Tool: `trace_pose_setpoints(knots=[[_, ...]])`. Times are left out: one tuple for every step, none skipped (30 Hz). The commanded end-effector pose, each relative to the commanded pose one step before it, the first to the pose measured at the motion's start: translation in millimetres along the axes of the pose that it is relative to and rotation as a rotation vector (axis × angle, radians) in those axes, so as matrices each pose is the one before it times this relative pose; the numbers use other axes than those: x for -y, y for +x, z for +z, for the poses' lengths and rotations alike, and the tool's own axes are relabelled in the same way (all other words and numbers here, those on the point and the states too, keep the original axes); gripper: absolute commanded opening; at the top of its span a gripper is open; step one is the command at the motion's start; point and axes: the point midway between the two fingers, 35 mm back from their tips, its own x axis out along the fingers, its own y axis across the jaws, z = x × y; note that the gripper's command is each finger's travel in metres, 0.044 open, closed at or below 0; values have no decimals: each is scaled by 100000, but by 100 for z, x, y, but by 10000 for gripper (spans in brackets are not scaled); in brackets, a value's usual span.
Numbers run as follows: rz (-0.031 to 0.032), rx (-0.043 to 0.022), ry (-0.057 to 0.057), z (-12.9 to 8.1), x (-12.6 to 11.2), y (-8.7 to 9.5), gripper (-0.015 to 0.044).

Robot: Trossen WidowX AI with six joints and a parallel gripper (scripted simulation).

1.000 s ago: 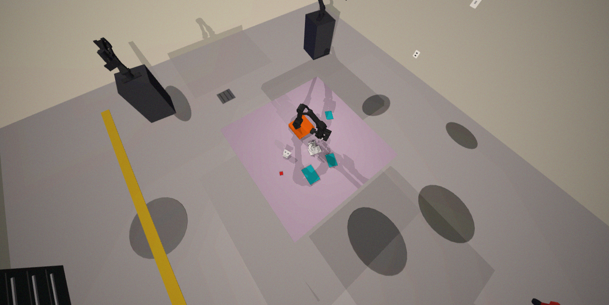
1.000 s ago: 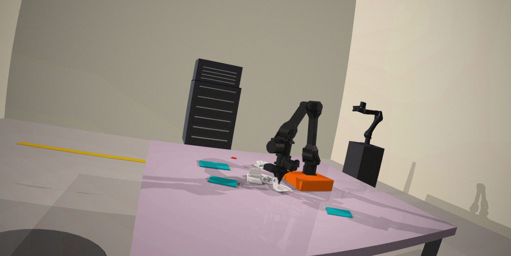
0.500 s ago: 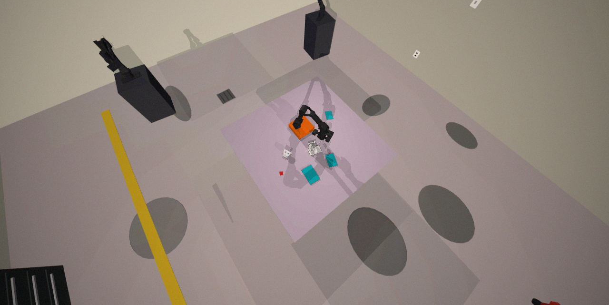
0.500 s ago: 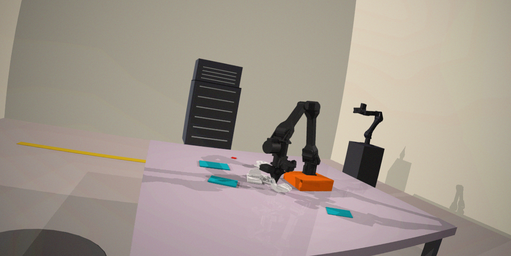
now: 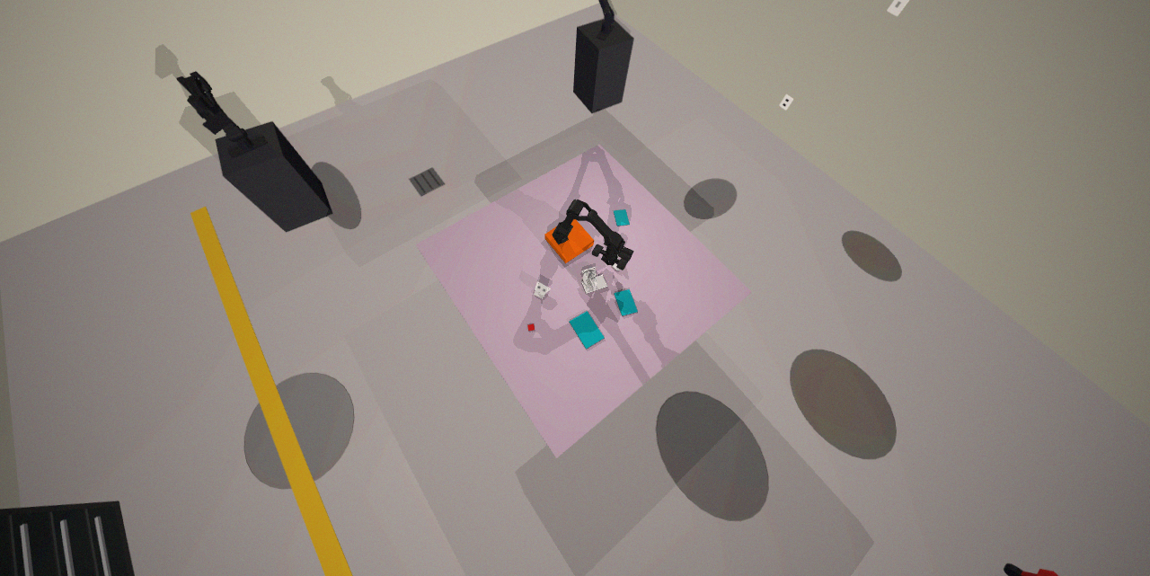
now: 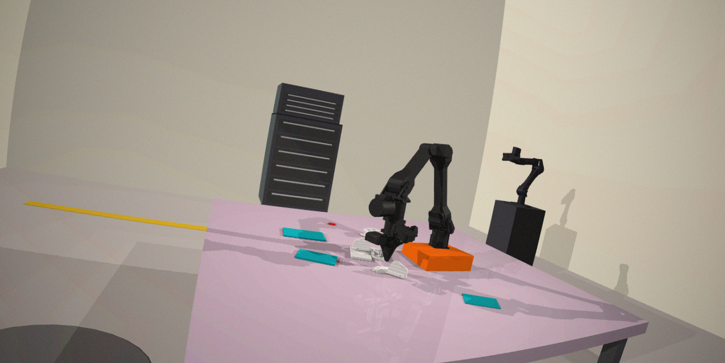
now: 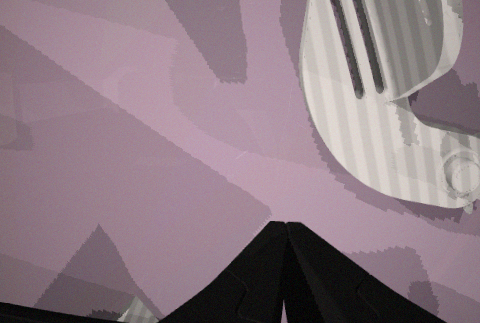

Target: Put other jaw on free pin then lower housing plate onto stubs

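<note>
The gripper [image 5: 617, 264] [image 6: 387, 259] [image 7: 283, 237] was closed, with its fingertips together and nothing between them. It pointed down to the pink surface [image 5: 683, 290] [image 6: 304, 310] [image 7: 150, 163], near the white assembly [image 5: 593, 281] [image 6: 362, 252]. In the exterior view, a loose white piece [image 6: 397, 270] lay on the surface near the fingertips, apart from this assembly. The wrist view showed a slotted white part [image 7: 327, 93] at upper right, with two long slots and a round feature; I cannot tell which piece it was. The small white plate with dark holes [image 5: 542, 290] lay apart from the assembly, so the housing was not closed. The arm [image 5: 598, 222] [image 6: 439, 183] stood on an orange base [image 5: 568, 254] [image 6: 447, 263].
</note>
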Motion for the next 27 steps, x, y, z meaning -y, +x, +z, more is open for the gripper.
trace_pose_setpoints(knots=[[-938,-55,-57,22,139,-3400,0],[24,72,74,12,-167,-1216,0],[17,43,44,6,-127,-732,0],[6,14,15,2,-47,-244,0],[0,0,0,0,0,0,0],[0,0,0,0,0,0,0],[0,0,0,0,0,0,0],[-1176,40,-126,-83,318,508,26],[0,0,0,0,0,0,52],[0,0,0,0,0,0,79],[0,0,0,0,0,0,105],[0,0,0,0,0,0,131],[0,0,0,0,0,0,158],[0,0,0,0,0,0,184],[0,0,0,0,0,0,210],[0,0,0,0,0,0,236],[0,0,0,0,0,0,263],[0,0,0,0,0,0,289],[0,0,0,0,0,0,315],[0,0,0,0,0,0,341],[0,0,0,0,0,0,368],[0,0,0,0,0,0,394],[0,0,0,0,0,0,420],[0,0,0,0,0,0,440],[0,0,0,0,0,0,440],[0,0,0,0,0,0,440],[0,0,0,0,0,0,440]])
